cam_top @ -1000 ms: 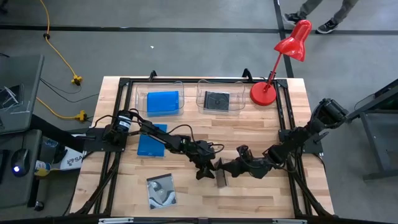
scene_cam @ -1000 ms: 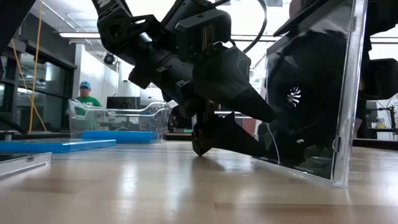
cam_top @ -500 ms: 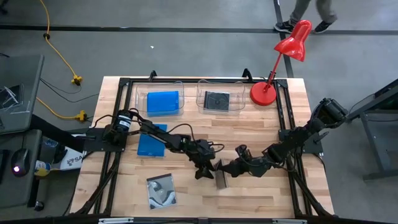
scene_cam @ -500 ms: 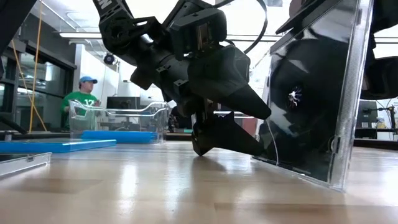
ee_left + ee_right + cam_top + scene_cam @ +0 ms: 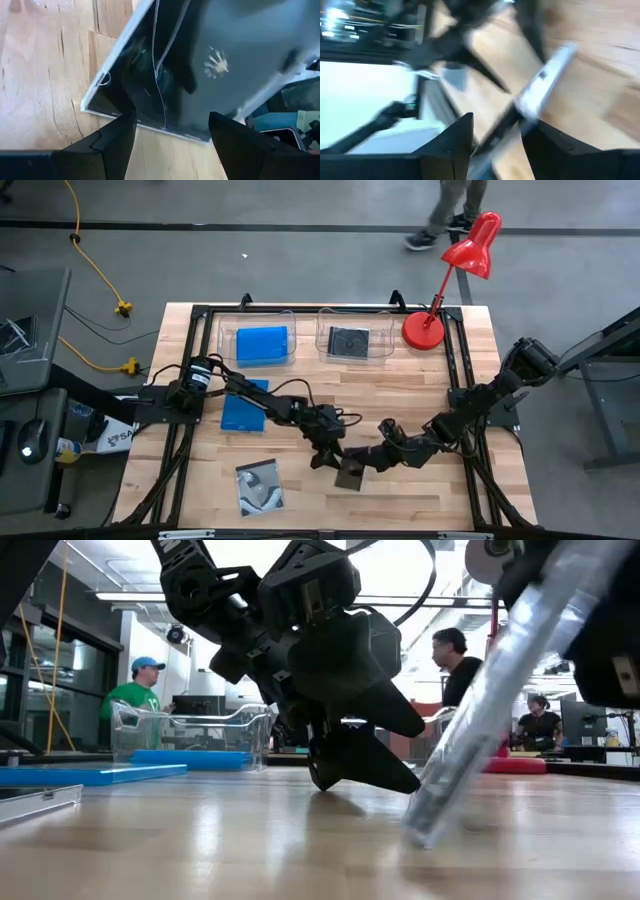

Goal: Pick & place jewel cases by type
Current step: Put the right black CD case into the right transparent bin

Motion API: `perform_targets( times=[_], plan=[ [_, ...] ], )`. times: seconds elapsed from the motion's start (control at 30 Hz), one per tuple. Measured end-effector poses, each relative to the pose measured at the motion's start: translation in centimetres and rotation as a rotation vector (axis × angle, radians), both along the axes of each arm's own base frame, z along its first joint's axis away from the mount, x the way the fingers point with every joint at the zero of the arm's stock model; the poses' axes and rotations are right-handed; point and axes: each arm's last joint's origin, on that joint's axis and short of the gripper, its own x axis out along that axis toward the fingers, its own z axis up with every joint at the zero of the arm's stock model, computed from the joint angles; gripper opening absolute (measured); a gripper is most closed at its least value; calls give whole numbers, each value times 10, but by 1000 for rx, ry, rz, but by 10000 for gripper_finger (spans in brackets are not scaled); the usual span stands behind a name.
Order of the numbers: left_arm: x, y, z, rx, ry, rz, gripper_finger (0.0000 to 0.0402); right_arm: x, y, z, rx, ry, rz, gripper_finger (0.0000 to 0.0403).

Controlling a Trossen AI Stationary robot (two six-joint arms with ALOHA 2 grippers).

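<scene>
The right end effector [image 5: 365, 463] pinches a black jewel case [image 5: 350, 472] by one edge, holding it tilted with its lower edge resting on the tabletop [image 5: 420, 495], well in front of the red lamp [image 5: 447, 275]. In the low view the case [image 5: 490, 690] leans steeply, only its bottom corner on the wood. The left end effector [image 5: 330, 455] hovers just beside the case, on the side away from the lamp, fingers spread, gripping nothing. Its wrist view shows the dark case [image 5: 200, 65] close ahead of both fingers [image 5: 112, 137].

Beside the lamp stand two clear tubs: the nearer [image 5: 388, 340] holds a black case [image 5: 349, 341], the farther [image 5: 226, 338] a blue one [image 5: 262, 343]. Another blue case [image 5: 238, 413] and a grey swirl-covered case [image 5: 259, 486] lie flat, far from the lamp.
</scene>
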Motion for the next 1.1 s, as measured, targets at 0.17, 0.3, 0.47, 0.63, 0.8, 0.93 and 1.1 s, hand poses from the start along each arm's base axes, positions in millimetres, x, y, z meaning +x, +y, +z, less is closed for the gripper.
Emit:
perform_targets(
  times=[0.17, 0.3, 0.47, 0.63, 0.8, 0.93, 1.1],
  plan=[
    [-2, -4, -2, 26, 9, 0, 248, -4, -4, -9, -15, 76, -22, 153],
    [-1, -4, -2, 33, 7, 19, 248, -4, -3, -7, -5, 71, -21, 153],
    [-1, -3, -2, 44, 5, 35, 248, -4, -4, -8, -3, 78, -34, 153],
    [-1, -3, -2, 46, 4, 43, 248, -6, -4, -10, 3, 113, -38, 153],
    [-1, -3, -2, 48, 4, 45, 248, -6, -5, -11, 3, 125, -50, 153],
    [0, 0, -2, 49, 3, 51, 248, -7, -6, -12, 3, 136, -57, 153],
    [0, 3, -2, 45, 3, 47, 248, -7, -6, -12, 2, 138, -57, 149]
  ],
)
